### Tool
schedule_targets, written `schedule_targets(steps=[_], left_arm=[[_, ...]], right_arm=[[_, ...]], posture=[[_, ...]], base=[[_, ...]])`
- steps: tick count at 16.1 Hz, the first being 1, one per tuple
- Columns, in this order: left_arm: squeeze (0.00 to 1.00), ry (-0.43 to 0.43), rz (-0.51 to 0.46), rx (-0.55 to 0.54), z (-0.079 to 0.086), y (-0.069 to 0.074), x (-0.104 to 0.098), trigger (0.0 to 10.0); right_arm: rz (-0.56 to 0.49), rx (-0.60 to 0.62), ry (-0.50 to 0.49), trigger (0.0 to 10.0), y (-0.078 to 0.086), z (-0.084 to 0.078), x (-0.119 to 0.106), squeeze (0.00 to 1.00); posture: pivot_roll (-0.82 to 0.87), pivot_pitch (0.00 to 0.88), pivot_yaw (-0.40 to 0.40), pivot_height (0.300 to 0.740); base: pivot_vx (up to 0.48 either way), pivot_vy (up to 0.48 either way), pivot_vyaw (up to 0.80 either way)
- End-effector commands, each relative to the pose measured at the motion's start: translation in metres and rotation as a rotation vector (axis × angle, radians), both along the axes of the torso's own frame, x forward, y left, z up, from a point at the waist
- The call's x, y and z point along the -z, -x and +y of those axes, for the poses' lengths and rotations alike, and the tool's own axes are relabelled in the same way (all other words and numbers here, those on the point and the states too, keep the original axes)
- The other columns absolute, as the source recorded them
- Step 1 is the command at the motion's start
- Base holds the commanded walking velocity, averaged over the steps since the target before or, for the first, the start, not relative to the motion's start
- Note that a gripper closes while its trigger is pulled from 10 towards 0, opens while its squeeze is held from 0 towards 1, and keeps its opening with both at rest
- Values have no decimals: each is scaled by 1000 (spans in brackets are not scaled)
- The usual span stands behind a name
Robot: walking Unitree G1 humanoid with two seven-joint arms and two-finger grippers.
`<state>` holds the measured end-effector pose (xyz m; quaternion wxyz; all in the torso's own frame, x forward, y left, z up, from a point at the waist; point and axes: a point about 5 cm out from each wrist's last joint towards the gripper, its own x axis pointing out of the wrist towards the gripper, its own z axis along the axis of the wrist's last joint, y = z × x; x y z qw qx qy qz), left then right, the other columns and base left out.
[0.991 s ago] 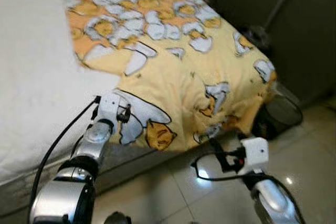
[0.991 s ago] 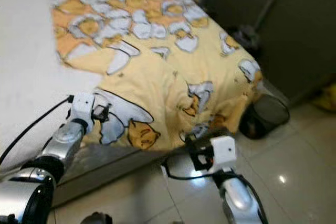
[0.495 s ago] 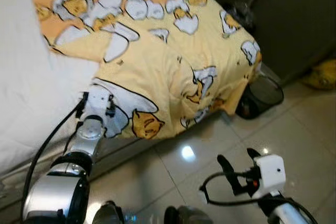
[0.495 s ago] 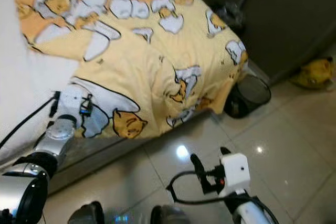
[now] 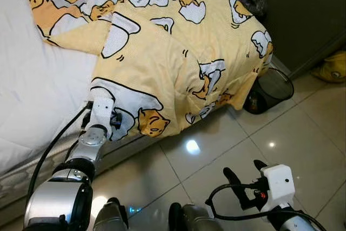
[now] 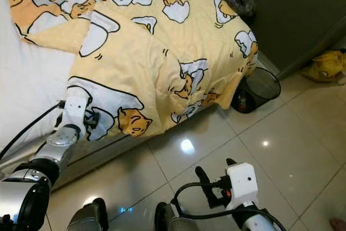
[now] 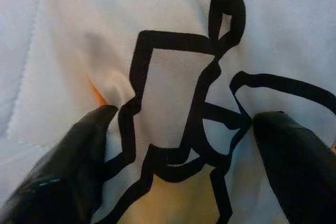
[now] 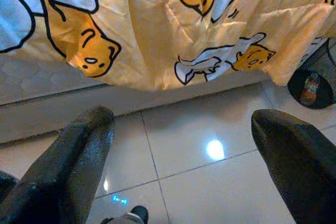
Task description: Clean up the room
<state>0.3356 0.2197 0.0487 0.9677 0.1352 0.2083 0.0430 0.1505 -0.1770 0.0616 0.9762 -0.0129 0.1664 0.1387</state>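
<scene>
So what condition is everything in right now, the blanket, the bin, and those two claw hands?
Yellow blanket: spread over the bed, rumpled, one edge hanging off the side.
Waste bin: upright on the floor by the bed's corner, something inside.
Left gripper: open, fingers pressed against the blanket.
Right gripper: open, empty, above the tiled floor.

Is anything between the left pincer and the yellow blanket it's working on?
Nothing visible. The left pincer is already against the yellow blanket at the bed's near edge, with a fold of fabric between its open fingers. The right pincer hangs open over the floor tiles.
</scene>
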Motion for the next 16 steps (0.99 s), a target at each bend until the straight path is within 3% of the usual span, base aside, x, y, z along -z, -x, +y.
schedule_targets(steps=[1,5,8,16], left_arm=[[0,24,62,-2,-3,9,14,0],[0,41,3,-31,-1,-1,0,0],[0,7,-13,-25,2,-2,-3,0],[0,-9,60,59,-7,9,14,0]], right_arm=[[31,13,6,10000,3,-7,2,0],[29,13,13,10000,-1,-8,-1,0],[33,9,12,10000,-4,-7,1,0],[29,-4,0,10000,-20,-3,6,0]], posture=[[-281,246,-179,740],[-284,243,-181,740],[-271,229,-180,740],[-233,170,-174,740]], base=[[0,0,0],[0,0,0],[0,0,0],[0,0,0]])
